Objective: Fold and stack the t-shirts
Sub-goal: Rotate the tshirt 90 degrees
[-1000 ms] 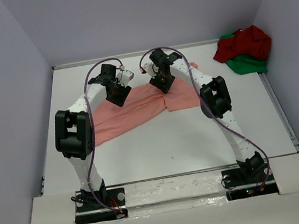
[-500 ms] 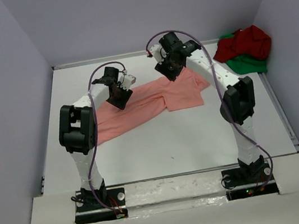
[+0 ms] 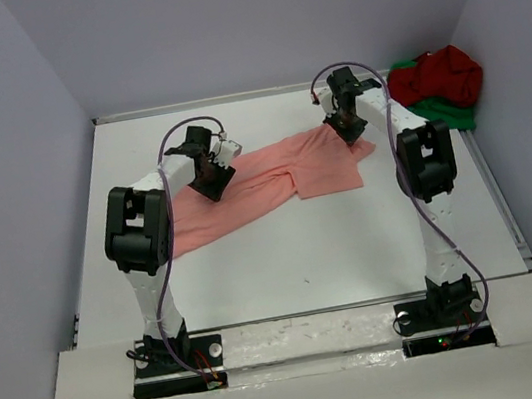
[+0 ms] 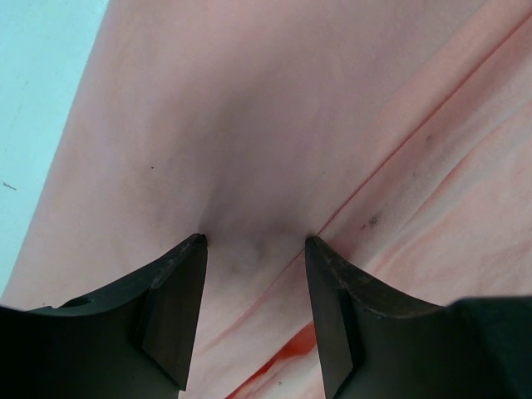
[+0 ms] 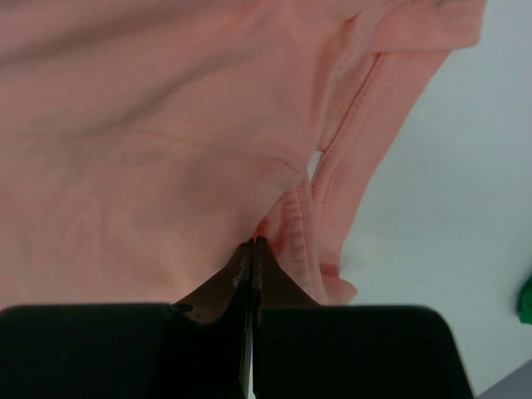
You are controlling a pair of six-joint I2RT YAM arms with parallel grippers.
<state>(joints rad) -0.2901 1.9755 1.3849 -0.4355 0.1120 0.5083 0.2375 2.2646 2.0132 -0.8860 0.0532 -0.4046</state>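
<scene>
I see the pink shirt [image 3: 264, 185] lying mostly flat in a long slanted band across the far half of the white counter [image 3: 307, 264]. The red shirt [image 3: 443, 70] sits crumpled on top of the green shirt [image 3: 445, 113] in the far right corner, well apart from my left arm [image 3: 134, 230] and near my right arm [image 3: 424, 162]. The pink cloth looks thin, light and limp. I expect it to sag, wrinkle and drag along the counter rather than hold a shape, so I judge the best holds are pinches at a hem, a sleeve seam or a corner, with one pinch on each side to keep it spread. The left arm reaches forward with its elbow raised and its wrist tipped down over the left-middle of the shirt. The left jaws stand moderately wide, their tips at or just above the cloth on either side of a soft ridge, holding nothing. The right arm stretches far forward, its wrist pointing down at the shirt's far right edge beside a stitched sleeve hem. The right jaws are closed tight, and a pucker of pink cloth gathers at their tips, so they appear to pinch a thin fold.
</scene>
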